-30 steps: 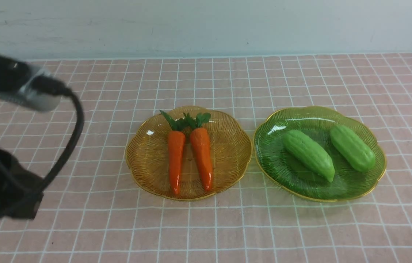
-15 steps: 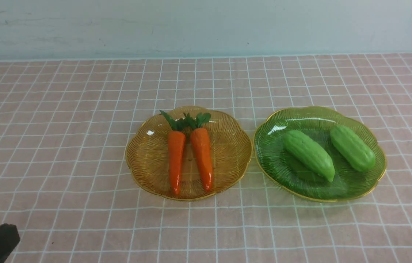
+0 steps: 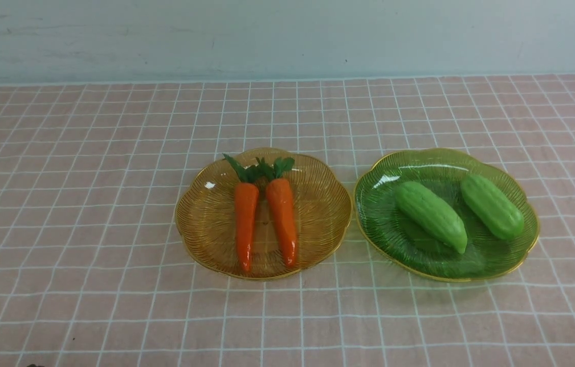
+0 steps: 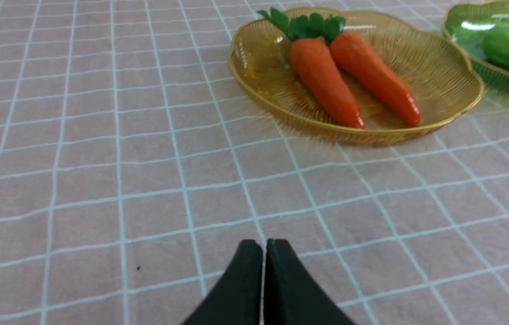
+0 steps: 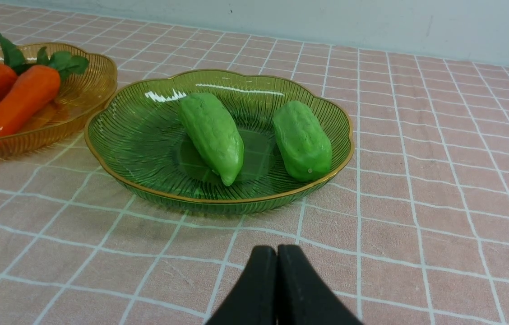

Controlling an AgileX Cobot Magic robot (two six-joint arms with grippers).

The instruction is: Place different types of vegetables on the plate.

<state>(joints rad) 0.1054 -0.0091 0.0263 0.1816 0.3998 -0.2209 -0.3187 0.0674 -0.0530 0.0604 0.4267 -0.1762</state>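
Observation:
Two orange carrots (image 3: 244, 224) (image 3: 282, 219) with green tops lie side by side on the amber plate (image 3: 206, 214). Two light-green cucumbers (image 3: 431, 214) (image 3: 491, 206) lie on the green plate (image 3: 384, 224) to its right. Both arms are out of the front view. In the left wrist view my left gripper (image 4: 263, 246) is shut and empty, low over the cloth, well short of the amber plate (image 4: 453, 76) and carrots (image 4: 324, 83). In the right wrist view my right gripper (image 5: 277, 253) is shut and empty, in front of the green plate (image 5: 146, 135) and cucumbers (image 5: 211, 133).
A pink cloth with a white grid (image 3: 88, 204) covers the table. A pale wall (image 3: 287, 35) runs along its far edge. The two plates stand almost touching in the middle.
My left arm has drawn back out of the front view, from the left side down past the bottom left corner. The carrots, cucumbers and plates have not moved.

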